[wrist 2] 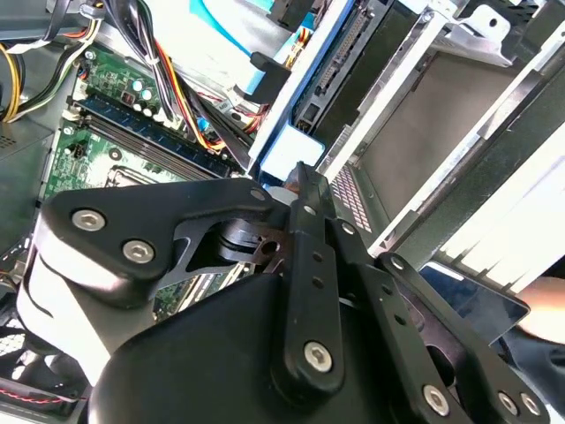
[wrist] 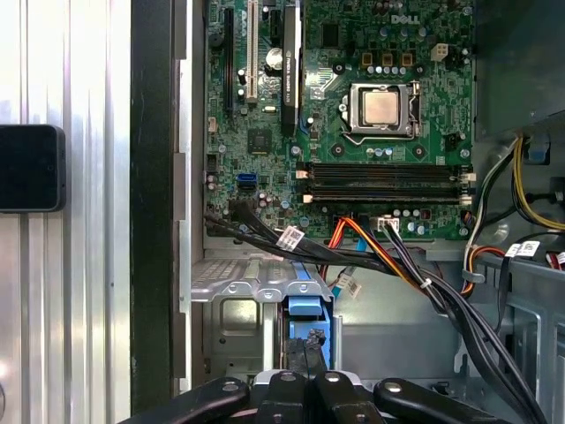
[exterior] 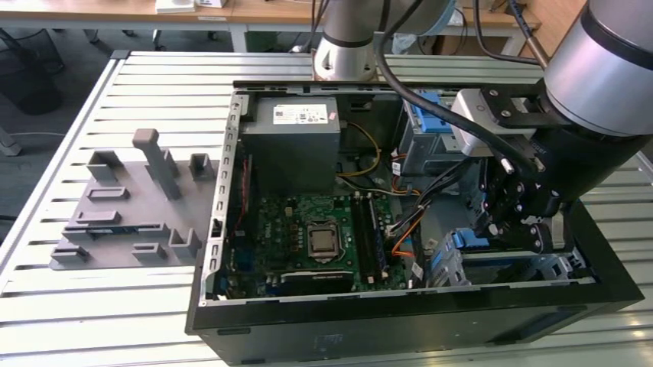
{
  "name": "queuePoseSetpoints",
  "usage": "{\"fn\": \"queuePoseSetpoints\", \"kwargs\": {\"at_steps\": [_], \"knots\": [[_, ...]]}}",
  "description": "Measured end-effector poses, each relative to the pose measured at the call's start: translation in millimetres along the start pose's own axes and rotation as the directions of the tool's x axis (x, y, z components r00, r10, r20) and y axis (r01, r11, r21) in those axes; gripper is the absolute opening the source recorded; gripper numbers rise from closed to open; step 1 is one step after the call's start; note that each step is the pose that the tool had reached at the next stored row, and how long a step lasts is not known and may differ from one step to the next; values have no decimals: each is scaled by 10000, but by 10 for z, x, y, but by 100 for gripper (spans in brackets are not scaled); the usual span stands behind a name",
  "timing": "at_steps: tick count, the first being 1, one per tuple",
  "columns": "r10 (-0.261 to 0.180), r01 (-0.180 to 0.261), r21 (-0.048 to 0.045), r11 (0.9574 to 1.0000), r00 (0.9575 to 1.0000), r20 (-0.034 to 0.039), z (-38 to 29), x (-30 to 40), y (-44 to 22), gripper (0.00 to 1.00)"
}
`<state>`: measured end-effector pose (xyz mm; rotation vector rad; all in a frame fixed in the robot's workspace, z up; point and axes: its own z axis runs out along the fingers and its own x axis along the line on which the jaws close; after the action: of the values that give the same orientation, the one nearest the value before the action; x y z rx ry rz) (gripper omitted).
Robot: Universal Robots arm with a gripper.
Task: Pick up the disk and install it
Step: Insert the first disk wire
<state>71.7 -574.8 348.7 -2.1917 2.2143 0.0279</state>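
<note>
- The open computer case (exterior: 408,310) lies on its side on a slatted metal table (exterior: 92,321), with its inside facing up
- The arm reaches into the case at the corner on the exterior view's right, where the metal drive cage (exterior: 559,264) sits tight against the case's black outer wall
- There is little room here: a bundle of black, orange and yellow cables (wrist: 388,256) crosses between the motherboard (exterior: 316,237) and the cage, just beside the gripper (exterior: 497,228)
- The cage's bent sheet-metal rim (wrist: 238,287) flanks the slot on one side, and a bare grey cage wall (wrist 2: 441,115) rises close on the other
- The wider free space is over the motherboard and toward the grey power-supply box (exterior: 296,141); a grey fixture (exterior: 122,206) stands well apart on the table, outside the case
- The disk (wrist: 307,309) stands on edge in the cage slot, its blue frame end facing the gripper
- In both wrist views the jaws appear drawn together with nothing seen between them, their tips right at the disk's blue end; whether they touch it cannot be told
- In the second wrist view the disk's blue-and-white end (wrist 2: 284,152) shows just past the fingertips (wrist 2: 302,181)
</note>
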Motion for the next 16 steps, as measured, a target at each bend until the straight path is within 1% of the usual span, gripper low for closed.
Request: {"fn": "queuePoseSetpoints", "kwargs": {"at_steps": [9,12,15,16], "knots": [[0,0,0,10000,10000,-1,2,0,0,11],[-1,1,0,10000,10000,1,3,0,-11,11],[1,-1,0,10000,10000,6,2,-1,-90,11],[-1,1,-1,10000,10000,10,3,-2,-162,11]]}}
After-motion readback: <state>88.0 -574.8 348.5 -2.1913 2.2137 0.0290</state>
